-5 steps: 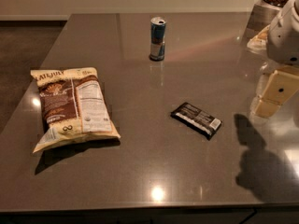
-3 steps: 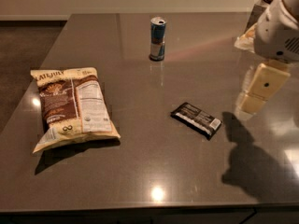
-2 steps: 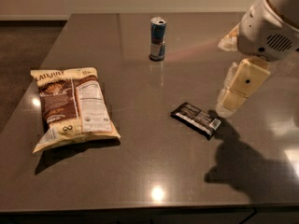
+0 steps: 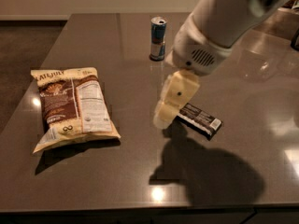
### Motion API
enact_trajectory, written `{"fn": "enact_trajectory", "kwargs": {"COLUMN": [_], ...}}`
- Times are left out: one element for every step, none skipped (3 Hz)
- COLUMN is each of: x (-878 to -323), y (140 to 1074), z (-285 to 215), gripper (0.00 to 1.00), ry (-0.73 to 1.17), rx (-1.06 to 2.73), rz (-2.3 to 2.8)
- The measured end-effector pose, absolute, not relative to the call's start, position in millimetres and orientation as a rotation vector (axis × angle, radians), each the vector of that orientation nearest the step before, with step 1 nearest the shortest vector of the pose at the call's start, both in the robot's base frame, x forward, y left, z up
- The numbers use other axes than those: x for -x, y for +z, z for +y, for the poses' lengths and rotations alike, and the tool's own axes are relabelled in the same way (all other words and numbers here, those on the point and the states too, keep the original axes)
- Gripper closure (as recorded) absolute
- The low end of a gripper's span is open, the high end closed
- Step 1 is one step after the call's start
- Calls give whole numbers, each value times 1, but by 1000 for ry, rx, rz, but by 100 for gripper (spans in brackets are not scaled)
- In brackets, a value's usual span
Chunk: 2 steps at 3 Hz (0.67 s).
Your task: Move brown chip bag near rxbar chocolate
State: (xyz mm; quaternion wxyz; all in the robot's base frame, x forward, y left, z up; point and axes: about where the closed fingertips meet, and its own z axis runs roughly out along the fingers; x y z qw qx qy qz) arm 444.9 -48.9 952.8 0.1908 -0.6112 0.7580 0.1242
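Jaws swung in beside rxbar chocolate [image 4: 200, 120], brown chip bag [image 4: 72, 107] well apart

My gripper [image 4: 163, 117], smooth matt cream plastic, hangs just left of the rxbar chocolate [image 4: 200, 119] in its glossy black wrapper. At left, the brown chip bag [image 4: 72, 107] is crinkly film. The table [image 4: 117, 171] is polished and reflective; the far can [image 4: 158, 38] is shiny metal.

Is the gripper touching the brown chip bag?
Apart. Camera view shows bare tabletop between the gripper, near the rxbar chocolate, and the brown chip bag.
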Motion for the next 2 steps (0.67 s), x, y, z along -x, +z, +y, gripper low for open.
{"fn": "enact_trajectory", "kwargs": {"x": [-444, -444], "y": [932, 917], "z": [3, 46], "gripper": [0, 0], "ry": [391, 403], "rx": [1736, 1737], "rz": [2184, 2234]}}
